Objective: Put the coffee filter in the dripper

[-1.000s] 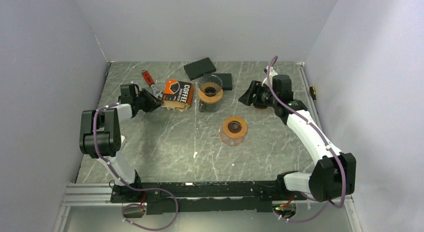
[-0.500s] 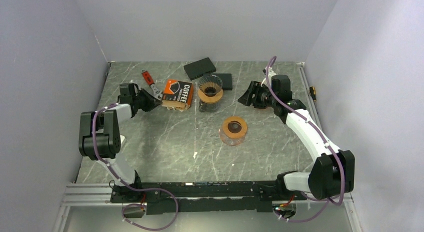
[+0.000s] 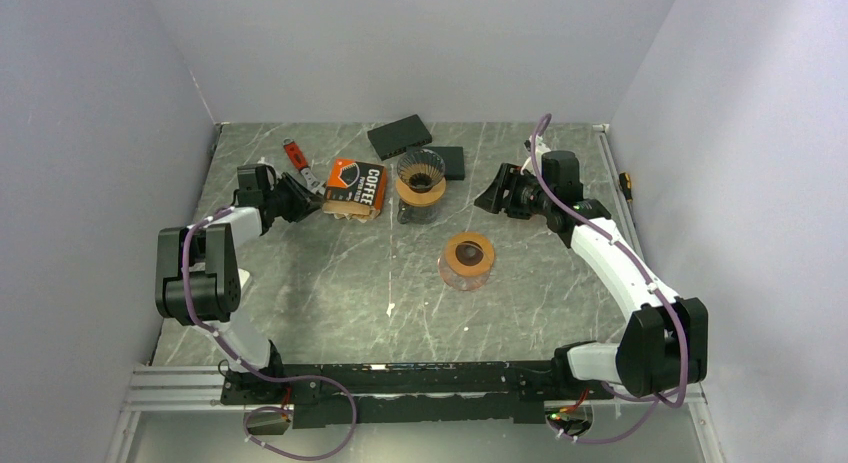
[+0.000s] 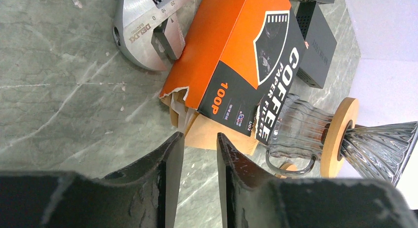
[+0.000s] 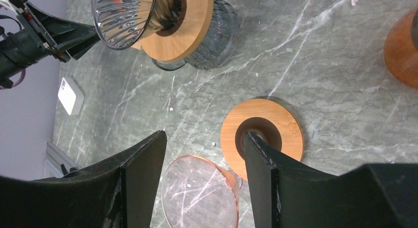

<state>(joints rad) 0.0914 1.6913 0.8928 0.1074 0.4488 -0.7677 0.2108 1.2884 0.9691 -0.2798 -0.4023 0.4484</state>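
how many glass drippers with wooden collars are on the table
2. One dripper sits on a glass server beside the coffee filter box. The second dripper stands alone mid-table. A brown rounded object near the right arm may be a third, but that is unclear.

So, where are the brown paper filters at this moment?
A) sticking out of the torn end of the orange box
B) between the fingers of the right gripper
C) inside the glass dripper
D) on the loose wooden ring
A: in the left wrist view the filters poke out of the torn end of the orange box.
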